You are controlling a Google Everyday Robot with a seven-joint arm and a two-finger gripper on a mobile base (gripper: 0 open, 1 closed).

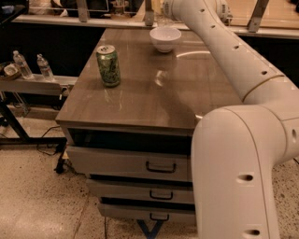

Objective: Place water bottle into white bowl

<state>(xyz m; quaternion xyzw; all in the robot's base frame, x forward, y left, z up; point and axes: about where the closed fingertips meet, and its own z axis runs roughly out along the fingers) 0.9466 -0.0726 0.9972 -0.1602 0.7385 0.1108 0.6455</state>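
The white bowl (165, 38) stands empty at the far edge of the wooden table (154, 102). My arm reaches from the front right across the table to the top edge of the view. The gripper (164, 8) is at the top edge, just above and behind the bowl, and is mostly cut off. A faint clear shape (163, 19) hangs below it over the bowl's far rim. It may be the water bottle's lower end, but I cannot tell for sure. Its cap and label are out of view.
A green can (108, 65) stands upright on the table's left part. Two small clear bottles (22, 64) (45, 67) stand on a low shelf at the left. Drawers (161, 166) sit under the table. My arm's thick link (233, 177) fills the front right.
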